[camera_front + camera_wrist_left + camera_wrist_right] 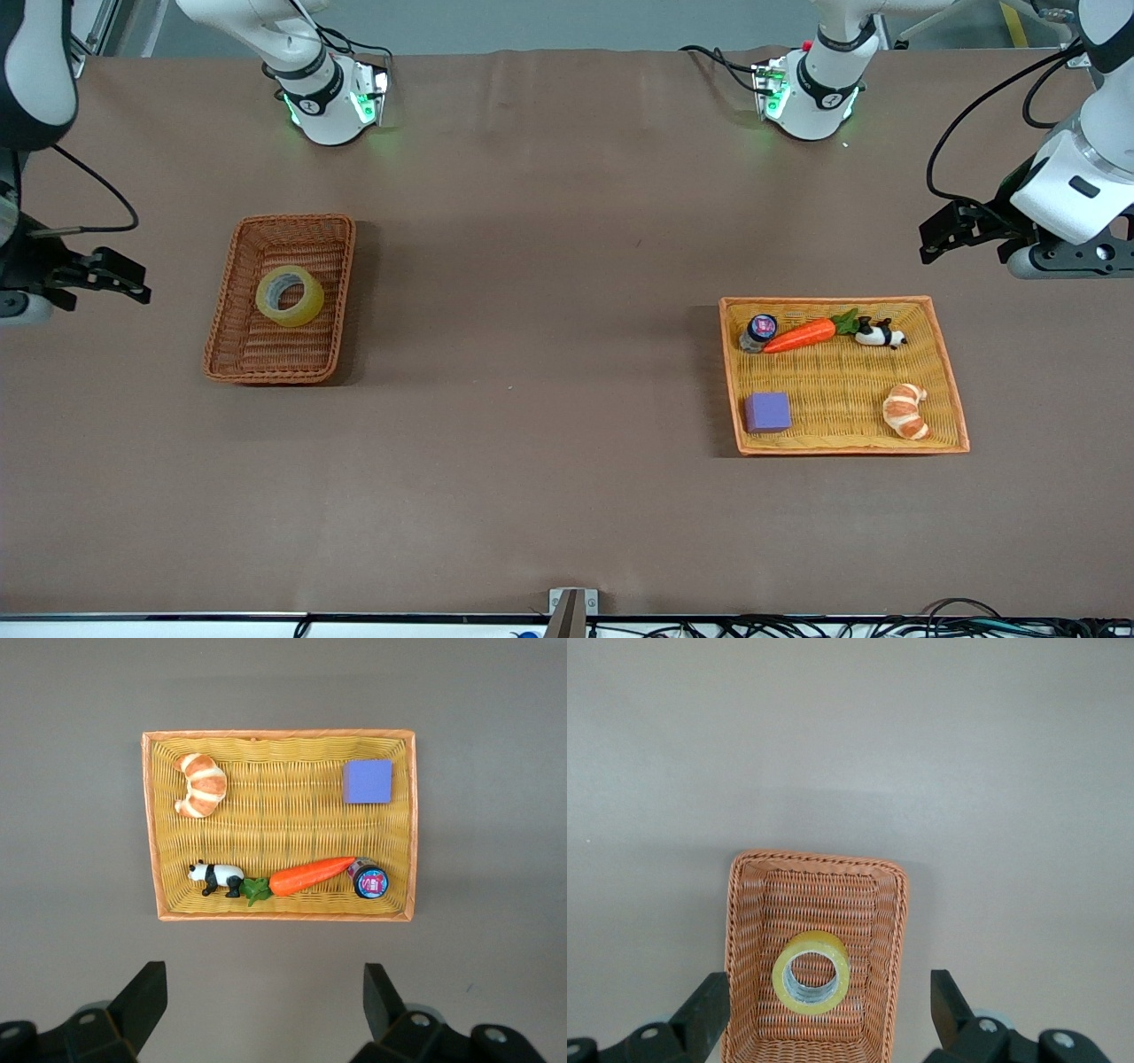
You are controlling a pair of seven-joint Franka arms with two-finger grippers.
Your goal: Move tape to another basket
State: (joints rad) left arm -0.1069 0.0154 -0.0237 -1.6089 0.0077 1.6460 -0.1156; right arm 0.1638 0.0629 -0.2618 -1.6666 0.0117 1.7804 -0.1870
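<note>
Yellow roll of clear packing tape lying flat in the narrow dark-brown wicker basket, toward the right arm's end of the table; nothing else in there with it. Flat on the basket floor (its open core faces up).

Wide orange-yellow wicker tray basket set toward the left arm's end, well apart from the brown one. Holding a purple foam cube, a toy croissant, an orange plastic carrot with green leaves, a small panda figure and a little dark-lidded jar. Carrot, panda and jar strung along the wall farther from the front camera; cube and croissant near the nearer wall; bare weave between, roomy enough for a roll.

Right gripper up in the air over the table at the right arm's end, fingers spread apart and holding nothing; from its wrist view, looking down on the brown basket with the tape between the finger lines. Left gripper likewise raised, over the cloth just beside the tray basket, jaws apart and empty, waiting.

Fits either reading: tape sitting in its source basket, or already delivered from the tray. No telling which from here.
</note>
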